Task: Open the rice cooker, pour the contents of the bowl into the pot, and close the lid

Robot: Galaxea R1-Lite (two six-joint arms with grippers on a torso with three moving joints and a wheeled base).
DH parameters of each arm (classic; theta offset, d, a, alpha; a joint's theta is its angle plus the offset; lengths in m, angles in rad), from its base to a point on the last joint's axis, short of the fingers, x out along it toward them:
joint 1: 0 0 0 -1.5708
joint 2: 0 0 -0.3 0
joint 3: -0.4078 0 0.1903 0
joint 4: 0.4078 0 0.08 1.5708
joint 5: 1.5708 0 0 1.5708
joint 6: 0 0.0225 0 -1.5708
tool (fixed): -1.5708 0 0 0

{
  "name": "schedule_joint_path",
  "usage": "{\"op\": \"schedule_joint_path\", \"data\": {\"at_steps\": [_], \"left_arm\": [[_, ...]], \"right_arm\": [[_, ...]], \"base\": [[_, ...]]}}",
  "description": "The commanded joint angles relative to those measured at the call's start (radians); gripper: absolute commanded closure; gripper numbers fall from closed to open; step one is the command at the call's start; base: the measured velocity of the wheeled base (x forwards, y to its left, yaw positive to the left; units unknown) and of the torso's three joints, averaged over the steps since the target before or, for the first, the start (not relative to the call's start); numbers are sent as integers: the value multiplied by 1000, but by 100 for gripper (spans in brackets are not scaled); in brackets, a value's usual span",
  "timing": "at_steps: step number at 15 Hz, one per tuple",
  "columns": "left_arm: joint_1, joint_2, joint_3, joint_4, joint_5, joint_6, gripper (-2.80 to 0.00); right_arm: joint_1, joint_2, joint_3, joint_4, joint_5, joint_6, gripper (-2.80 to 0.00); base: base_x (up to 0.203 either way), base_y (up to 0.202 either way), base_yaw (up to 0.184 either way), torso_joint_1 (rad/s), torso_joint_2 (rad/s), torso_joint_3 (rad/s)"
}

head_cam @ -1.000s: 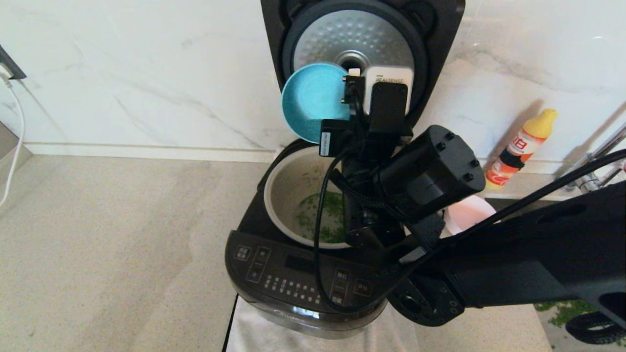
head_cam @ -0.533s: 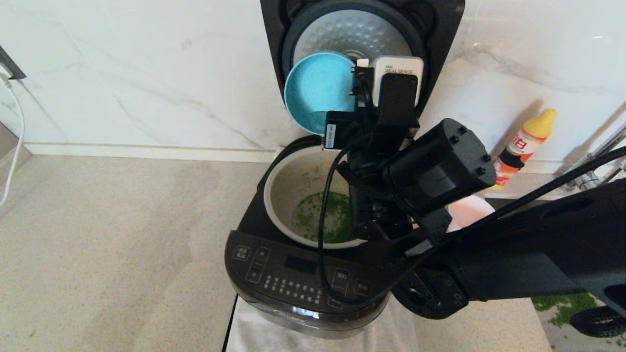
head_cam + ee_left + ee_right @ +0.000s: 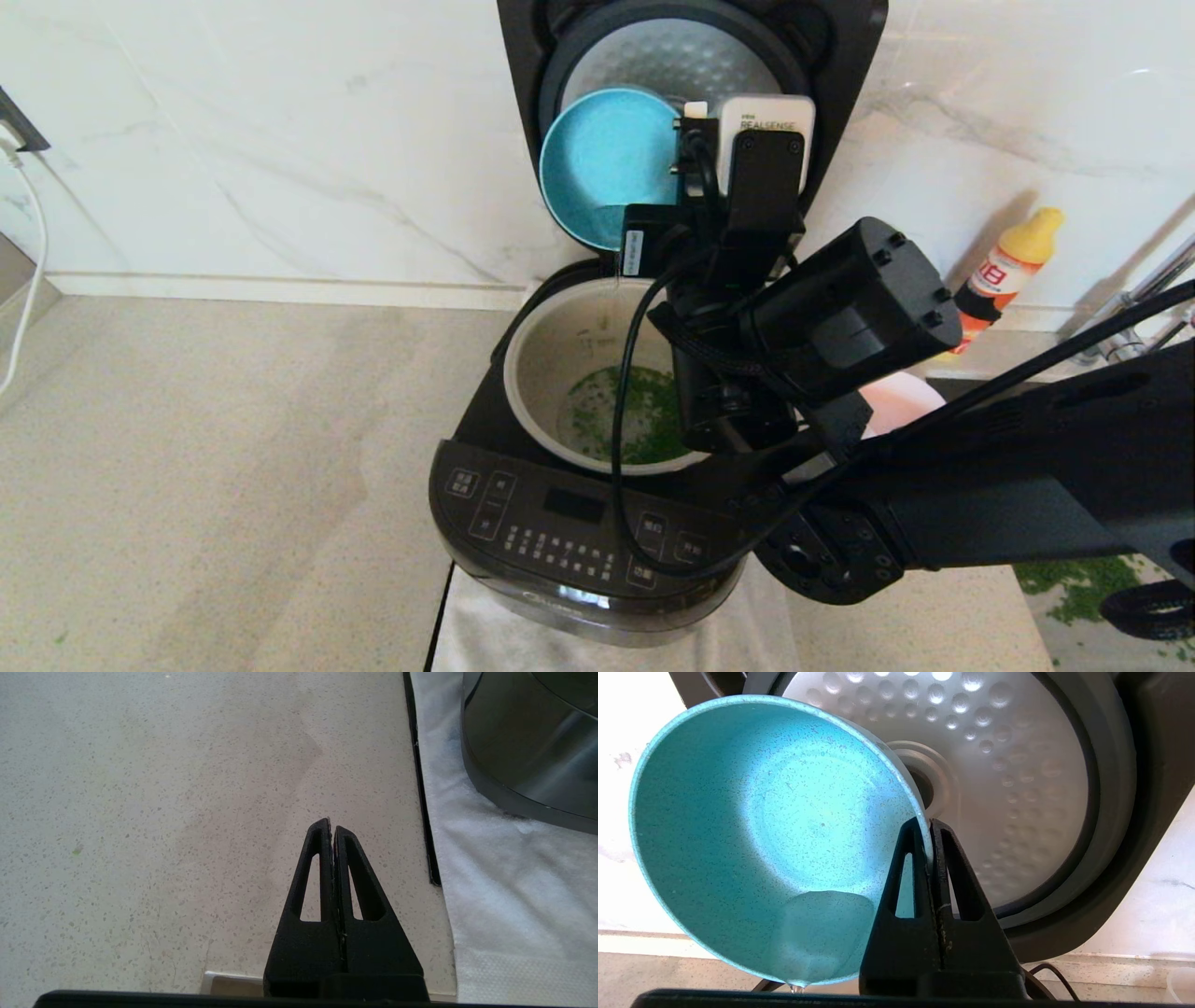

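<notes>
The black rice cooker [image 3: 560, 523] stands with its lid [image 3: 691, 56] swung upright, the dimpled silver disc [image 3: 1008, 765] facing me. In the cream pot [image 3: 523, 355] lie the green bits [image 3: 644, 411]. My right gripper [image 3: 927, 826] is shut on the rim of a teal bowl [image 3: 602, 159], held tilted above the pot's back edge. Clear water [image 3: 822, 933] pools at its low rim and drips out. The pale-pink bowl [image 3: 901, 401] sits right of the cooker, mostly hidden behind my right arm. My left gripper [image 3: 331, 828] is shut over bare counter beside the cooker's base.
An orange bottle with a yellow cap [image 3: 1004, 271] stands by the back wall, with a tap [image 3: 1148, 299] beyond it. A white cloth [image 3: 514, 905] lies under the cooker. Loose green bits [image 3: 1074, 579] lie at the front right. A white cable [image 3: 33, 252] hangs far left.
My right arm has lifted and drifted right, carrying the teal bowl higher in front of the lid. More of the pot's inside now shows.
</notes>
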Motion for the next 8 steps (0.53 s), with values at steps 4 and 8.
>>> {"op": "schedule_joint_path", "data": {"at_steps": [4,8], "left_arm": [[0,1,0,0,0,0,0],[0,1,1,0,0,0,0]], "right_arm": [[25,-5,44,-8,-19,-8,0],[38,-51,85,65,-74,0,0]], "base": [[0,0,0,0,0,0],[0,0,0,0,0,0]]}}
